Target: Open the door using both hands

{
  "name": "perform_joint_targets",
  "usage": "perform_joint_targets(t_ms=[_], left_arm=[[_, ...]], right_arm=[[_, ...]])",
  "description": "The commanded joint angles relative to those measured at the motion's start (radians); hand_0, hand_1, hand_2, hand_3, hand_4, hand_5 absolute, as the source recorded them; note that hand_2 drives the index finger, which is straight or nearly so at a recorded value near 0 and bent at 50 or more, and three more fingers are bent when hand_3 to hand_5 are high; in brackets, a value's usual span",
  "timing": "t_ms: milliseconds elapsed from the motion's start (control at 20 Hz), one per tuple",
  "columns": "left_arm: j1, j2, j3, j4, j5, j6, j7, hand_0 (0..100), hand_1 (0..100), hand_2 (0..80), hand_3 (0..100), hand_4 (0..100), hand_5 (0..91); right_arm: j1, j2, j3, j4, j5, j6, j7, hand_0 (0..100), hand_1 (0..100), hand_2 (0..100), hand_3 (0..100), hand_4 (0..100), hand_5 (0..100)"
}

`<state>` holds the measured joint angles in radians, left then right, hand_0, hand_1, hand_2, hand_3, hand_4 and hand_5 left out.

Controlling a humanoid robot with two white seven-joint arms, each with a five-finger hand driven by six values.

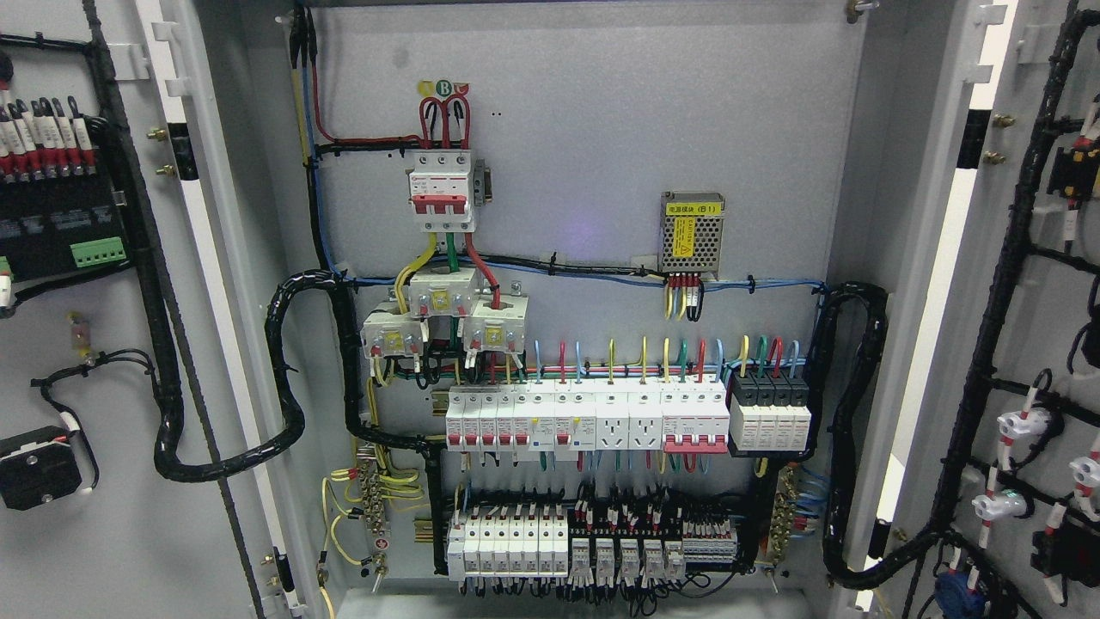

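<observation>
Left door (103, 344) swung wide at the cabinet's left edge, wiring on its inner face. Centre: back panel (584, 172) exposed, breaker row (627, 421) across the middle. Right door (1023, 344) wide open at the right edge. No hand showing near either door; hand state impossible to tell.

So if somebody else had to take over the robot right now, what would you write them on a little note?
Hands: neither the left nor the right shows in the head view, so their state is unknown.
Doors: the left door and the right door are both swung wide open, inner sides with wiring facing the camera.
Cabinet: the back panel is fully exposed, with the row of breakers in plain sight.
Done: the opening looks finished.
Left: apparently nothing on the doors; find out where the arms are before moving.
</observation>
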<state>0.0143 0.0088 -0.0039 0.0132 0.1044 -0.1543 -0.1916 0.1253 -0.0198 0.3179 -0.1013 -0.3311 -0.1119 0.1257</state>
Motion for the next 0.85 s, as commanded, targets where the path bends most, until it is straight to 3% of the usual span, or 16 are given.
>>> perform_joint_targets(t_ms=[0,200,401,801], left_arm=[[0.004,-0.041,0.004,0.105,-0.002,0.027,0.000,0,0,0.0,0,3,0.0],[0.009,-0.041,0.004,0.100,-0.005,0.055,0.000,0,0,0.0,0,3,0.0],[0.009,-0.041,0.002,0.100,-0.006,0.065,0.001,0,0,0.0,0,3,0.0],[0.009,-0.041,0.002,0.097,-0.006,0.062,0.001,0,0,0.0,0,3,0.0]], right_arm=[[-0.045,0.047,0.001,0.160,0.046,0.038,-0.037,23,0,0,0,0,0],[-0.047,0.058,0.001,0.157,0.046,0.095,-0.044,23,0,0,0,0,0],[-0.047,0.075,0.001,0.153,0.046,0.095,-0.044,23,0,0,0,0,0],[-0.047,0.075,0.001,0.147,0.046,0.095,-0.043,23,0,0,0,0,0]])
